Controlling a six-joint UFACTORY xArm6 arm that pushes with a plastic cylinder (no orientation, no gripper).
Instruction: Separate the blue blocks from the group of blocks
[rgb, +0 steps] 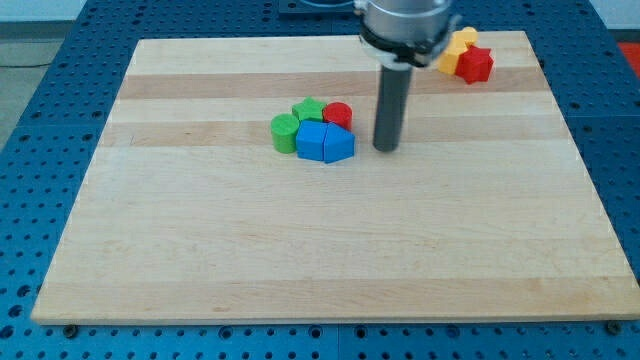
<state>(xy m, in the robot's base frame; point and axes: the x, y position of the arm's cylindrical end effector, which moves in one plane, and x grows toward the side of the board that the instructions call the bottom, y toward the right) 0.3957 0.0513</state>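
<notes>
Blue blocks sit nearest, not yet separated, touching green cylinder, green block and red cylinder. My tip, a bare rod with nothing to open or close, is placed just beside them at the view's right. Whole push remains.

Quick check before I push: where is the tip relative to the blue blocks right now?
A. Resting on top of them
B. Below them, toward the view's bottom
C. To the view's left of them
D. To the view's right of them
D: my tip stands just to the view's right of the blue blocks, a narrow strip of board showing between them.
</notes>
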